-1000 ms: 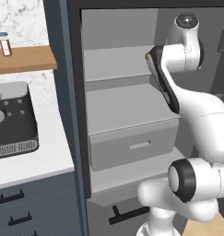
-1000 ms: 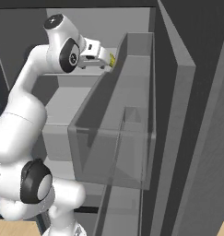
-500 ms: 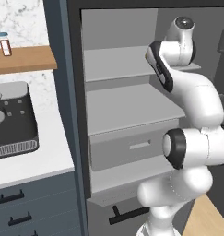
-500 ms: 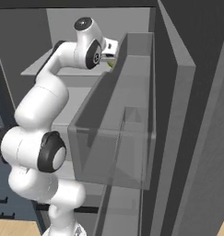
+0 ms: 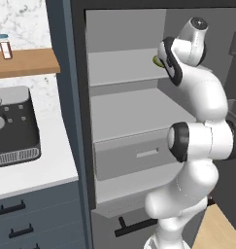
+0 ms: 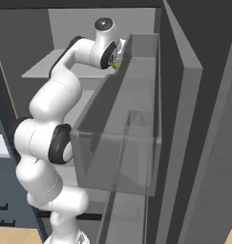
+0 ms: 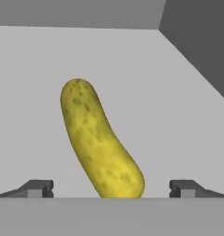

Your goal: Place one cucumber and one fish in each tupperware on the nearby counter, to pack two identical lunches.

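While we reach deep into the open fridge, each view tells us this.

Hand view: our gripper [image 7: 111,188] is spread wide and holds nothing. One cucumber [image 7: 98,141] lies on the pale grey shelf [image 7: 178,133], slanted, its near end between our two dark tips. To grip it well, we judge we should push a little further in, so the tips straddle its thick middle, then close squarely across it. The dark wall at upper right leaves little room on that side.

Left base view: our arm [image 5: 199,116] bends high into the fridge. A speck of yellow-green cucumber [image 5: 157,60] shows beside the wrist on the upper shelf [image 5: 119,68]. A coffee machine [image 5: 15,127] stands on the counter [image 5: 42,168], well apart.

Right base view: the clear door bin [image 6: 122,147] stands close beside our arm and could catch the elbow when we pull back.
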